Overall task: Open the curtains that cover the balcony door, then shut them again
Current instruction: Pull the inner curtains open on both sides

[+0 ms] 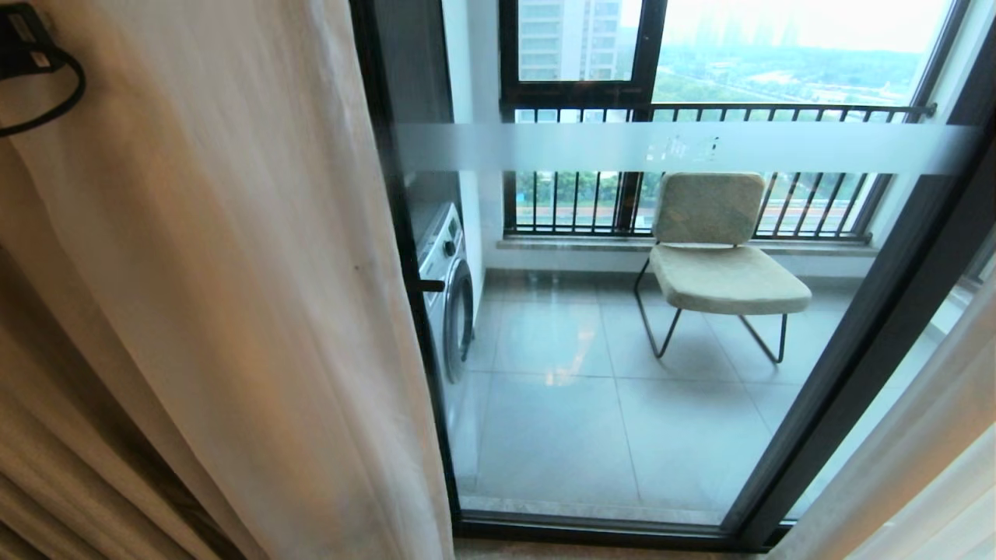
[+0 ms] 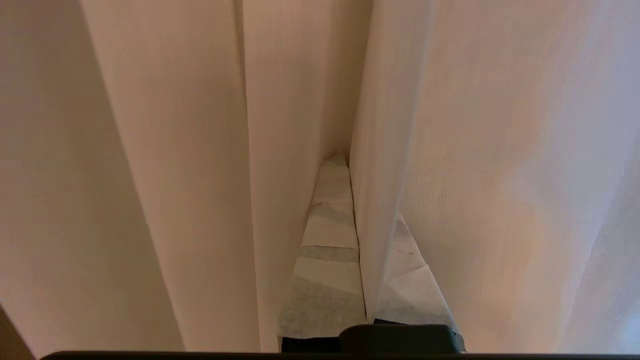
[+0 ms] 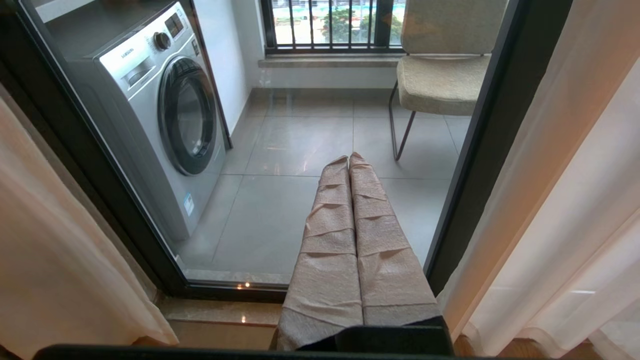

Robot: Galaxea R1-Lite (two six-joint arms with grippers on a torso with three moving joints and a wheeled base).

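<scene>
The left curtains hang in cream folds over the left third of the head view, with a darker pleated drape behind them. The balcony door stands uncovered in the middle, with a frosted band and a small handle. More curtains hang at the lower right. My left gripper is shut on a fold of thin curtain, which drapes over one taped finger. My right gripper is shut and empty, pointing at the door glass.
Behind the glass are a washing machine at the left and a padded chair on the tiled balcony floor, with a railed window beyond. A dark piece of my left arm with a cable shows at the upper left. The door's sill lies just ahead.
</scene>
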